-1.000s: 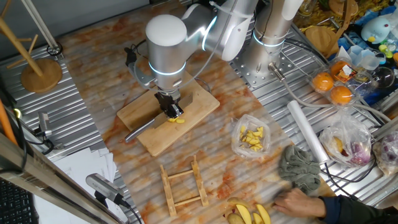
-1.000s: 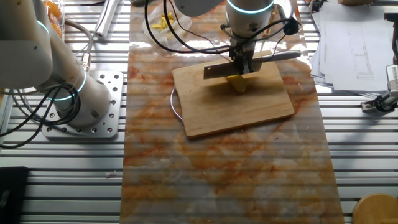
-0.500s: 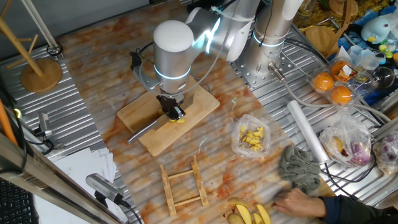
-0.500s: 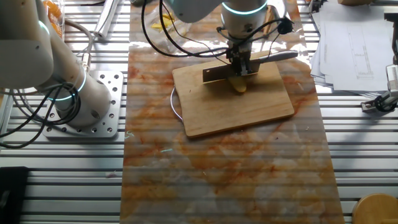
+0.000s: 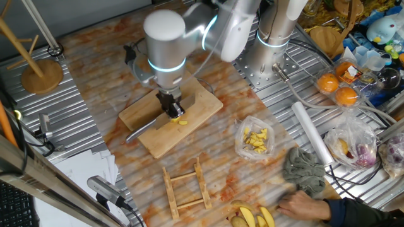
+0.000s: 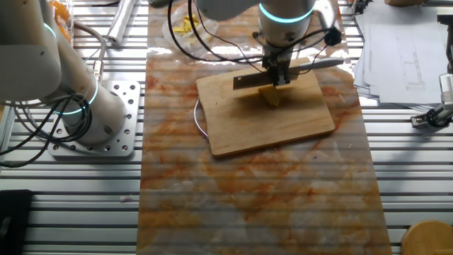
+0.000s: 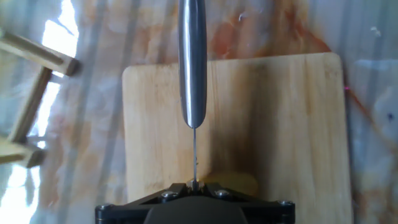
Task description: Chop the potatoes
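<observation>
A wooden cutting board [image 5: 202, 107] [image 6: 297, 117] [image 7: 280, 124] lies on the marbled mat. On it are the potatoes, a few pale-yellow pieces [image 5: 182, 122] [image 6: 272, 97] [image 7: 239, 182], right under the hand. My gripper [image 5: 172, 108] [image 6: 278, 73] [image 7: 194, 184] is shut on a knife, holding the thin blade [image 6: 249, 82] [image 7: 194, 149] edge-down just above the pieces. The steel handle [image 5: 140, 132] [image 6: 318, 64] [image 7: 192, 62] sticks out past the board's edge.
A clear tub of yellow chunks [image 5: 255, 140] and a small wooden rack [image 5: 185, 188] lie near the board. A roll [image 5: 310, 132], a grey cloth [image 5: 304, 171], a person's hand [image 5: 303, 205] and bagged fruit [image 5: 344, 94] are at the side. A second arm's base [image 6: 85, 113] stands nearby.
The gripper with the knife stayed at about the same height over the potato pieces. The board and pieces stay in place.
</observation>
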Controlling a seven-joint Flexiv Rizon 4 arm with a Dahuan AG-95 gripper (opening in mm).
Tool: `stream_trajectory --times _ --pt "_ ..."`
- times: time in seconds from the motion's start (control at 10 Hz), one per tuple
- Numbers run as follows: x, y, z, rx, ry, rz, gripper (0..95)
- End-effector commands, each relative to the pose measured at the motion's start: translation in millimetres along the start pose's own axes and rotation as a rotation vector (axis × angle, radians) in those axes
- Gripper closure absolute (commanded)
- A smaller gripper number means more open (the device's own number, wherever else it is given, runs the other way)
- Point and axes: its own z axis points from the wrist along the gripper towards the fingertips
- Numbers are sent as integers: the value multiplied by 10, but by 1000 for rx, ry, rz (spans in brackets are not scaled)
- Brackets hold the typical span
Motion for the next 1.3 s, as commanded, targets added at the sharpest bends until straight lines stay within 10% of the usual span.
stream_trajectory --times 0.1,1.3 --pt "-26 -11 56 13 -6 -2 950" --pt "-64 -81 182 32 -7 -2 950"
